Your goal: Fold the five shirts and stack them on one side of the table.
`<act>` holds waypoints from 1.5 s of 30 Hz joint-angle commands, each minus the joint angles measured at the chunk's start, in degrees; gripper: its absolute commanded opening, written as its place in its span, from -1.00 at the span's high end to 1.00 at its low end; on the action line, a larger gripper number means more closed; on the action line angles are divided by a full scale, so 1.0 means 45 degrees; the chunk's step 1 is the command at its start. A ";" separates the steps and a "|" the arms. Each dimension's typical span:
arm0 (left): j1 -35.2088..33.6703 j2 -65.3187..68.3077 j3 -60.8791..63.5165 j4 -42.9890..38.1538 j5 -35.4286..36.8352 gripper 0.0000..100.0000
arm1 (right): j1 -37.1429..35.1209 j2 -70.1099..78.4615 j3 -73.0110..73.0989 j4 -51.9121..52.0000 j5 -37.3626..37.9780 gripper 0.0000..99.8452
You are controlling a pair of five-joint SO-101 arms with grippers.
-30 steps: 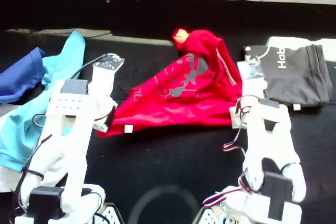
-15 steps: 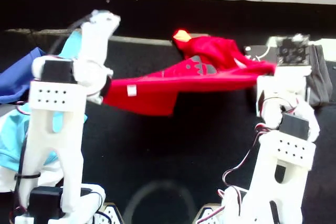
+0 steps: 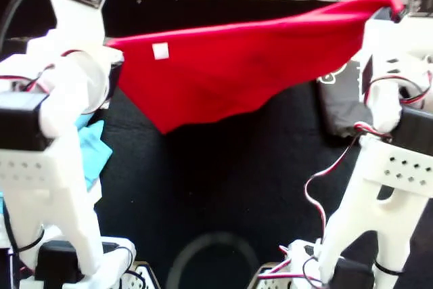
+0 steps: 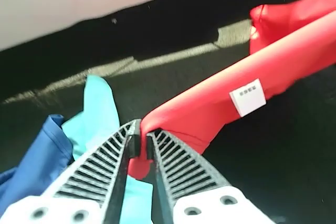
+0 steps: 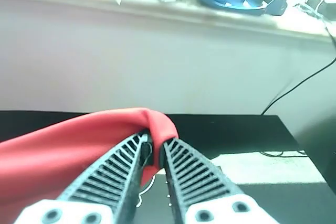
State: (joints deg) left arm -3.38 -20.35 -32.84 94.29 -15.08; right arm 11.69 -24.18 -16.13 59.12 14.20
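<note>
High view: we note the red shirt [image 3: 230, 65] lifted clear of the table [image 3: 223, 194] and drawn out wide between the two arms. Its upper edge runs nearly taut from arm to arm. Its lower edge sags to a point closer to the left arm's end. A small white tag [image 3: 160, 51] sits on the cloth near that same end.

Below the red shirt's left end we see a light blue shirt [image 3: 91, 153] lying on the table, partly behind the left arm. Below the red shirt's right end lies a black shirt [image 3: 338, 103], partly hidden by the right arm.

Left wrist view: we record the left gripper [image 4: 140, 137] with its fingers pressed together on a fold at the red shirt's edge, red cloth showing between the tips. The cloth runs away from the gripper as a thick roll. A dark blue shirt [image 4: 37, 153] lies just beside the light blue one, on the side away from the red shirt.

Right wrist view: the right gripper [image 5: 152, 142] is pinching a hump of the red shirt, the cloth bulging over its fingertips. Behind the red shirt we see a pale wall [image 5: 157, 61].
</note>
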 commanded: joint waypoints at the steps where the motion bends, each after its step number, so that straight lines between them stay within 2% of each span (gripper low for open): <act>1: 0.0029 -0.0205 -0.1709 0.0371 -0.0020 0.98 | -0.0068 0.0322 -0.3194 0.0811 -0.0020 0.99; 8: -0.0205 -0.0205 -0.3096 0.0723 -0.0059 0.98 | -0.0029 0.0400 -0.5773 0.1162 0.0000 0.99; 17: -0.1651 -0.0205 -0.4601 0.0762 -0.0059 0.98 | -0.0479 0.0342 -0.5851 0.1924 -0.0078 0.99; 21: -0.1690 -0.0205 -0.5284 0.1446 -0.0059 0.98 | -0.0576 0.0264 -0.6027 0.2764 -0.0078 0.99; 30: -0.1690 -0.1944 -0.5480 0.1504 0.0000 0.98 | -0.0576 -0.1495 -0.6320 0.4855 -0.0078 0.99; 36: -0.1709 -0.3546 -0.3507 0.1504 0.0000 0.98 | -0.0576 -0.2901 -0.6359 0.5988 -0.0039 0.99; 41: -0.1690 -0.4835 -0.0869 0.1465 -0.0020 0.98 | -0.0518 -0.3780 -0.6359 0.6027 0.0000 0.99; 45: -0.1690 -0.5499 0.0186 0.1465 -0.0039 0.98 | -0.0557 -0.3956 -0.6359 0.6027 0.0000 0.99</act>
State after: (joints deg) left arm -10.42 -43.56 -34.33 100.88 -15.25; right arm 9.23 -41.76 -43.30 86.29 14.20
